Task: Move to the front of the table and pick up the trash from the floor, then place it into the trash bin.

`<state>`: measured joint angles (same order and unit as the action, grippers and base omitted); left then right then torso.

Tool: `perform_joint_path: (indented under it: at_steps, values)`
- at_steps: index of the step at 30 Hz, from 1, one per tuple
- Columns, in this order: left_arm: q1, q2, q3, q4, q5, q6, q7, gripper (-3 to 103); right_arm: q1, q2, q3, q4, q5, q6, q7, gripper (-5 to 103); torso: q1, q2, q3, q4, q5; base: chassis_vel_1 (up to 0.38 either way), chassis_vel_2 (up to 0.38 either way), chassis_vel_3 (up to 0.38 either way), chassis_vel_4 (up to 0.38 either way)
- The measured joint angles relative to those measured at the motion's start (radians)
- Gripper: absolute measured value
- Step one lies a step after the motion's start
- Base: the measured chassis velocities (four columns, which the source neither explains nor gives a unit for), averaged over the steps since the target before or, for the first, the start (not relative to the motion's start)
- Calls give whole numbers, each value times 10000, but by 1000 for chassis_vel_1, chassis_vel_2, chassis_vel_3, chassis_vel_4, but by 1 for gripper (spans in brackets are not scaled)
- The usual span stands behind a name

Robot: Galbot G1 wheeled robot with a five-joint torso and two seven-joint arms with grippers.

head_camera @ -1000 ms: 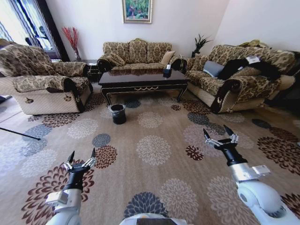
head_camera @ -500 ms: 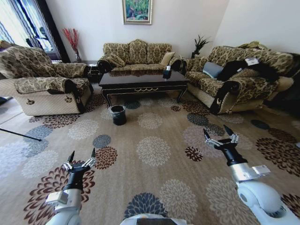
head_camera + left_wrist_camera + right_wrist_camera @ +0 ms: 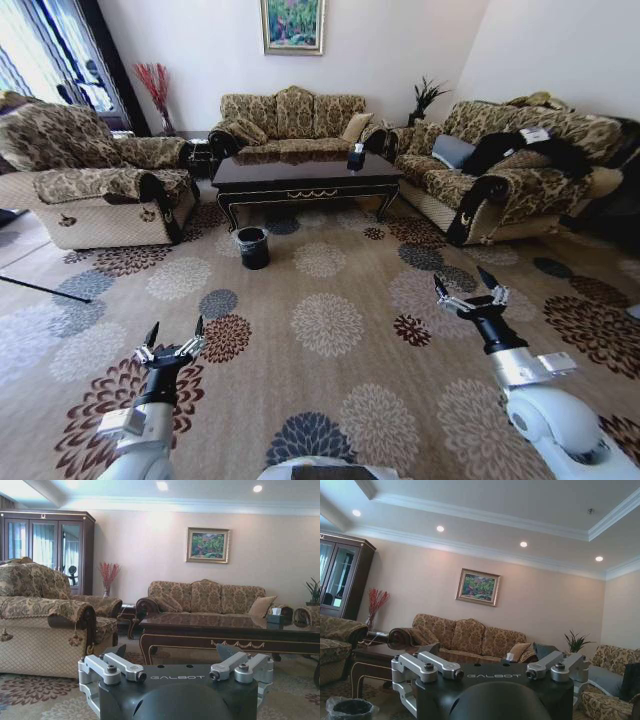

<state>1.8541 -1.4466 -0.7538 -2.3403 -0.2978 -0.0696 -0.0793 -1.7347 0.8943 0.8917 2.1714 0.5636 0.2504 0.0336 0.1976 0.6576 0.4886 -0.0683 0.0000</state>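
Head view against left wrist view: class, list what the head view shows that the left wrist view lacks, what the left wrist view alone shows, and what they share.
Head view alone: the small round black trash bin with its plastic liner, standing on the tan flower-patterned carpet floor in front of the table, and the open right gripper held over the carpet.

Left wrist view alone: the ceiling with its lights.

Shared: the dark glossy coffee table, the patterned sofa, the framed painting, and the open left gripper.
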Motion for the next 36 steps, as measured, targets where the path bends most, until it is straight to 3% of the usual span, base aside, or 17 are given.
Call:
perform_joint_path:
  at_steps: [36]
  values:
    - [0,-1,0,0,0,0,0,100,0,0,0,0,0,0,0,100,658,1556,900,0,0,0,0,0,0]
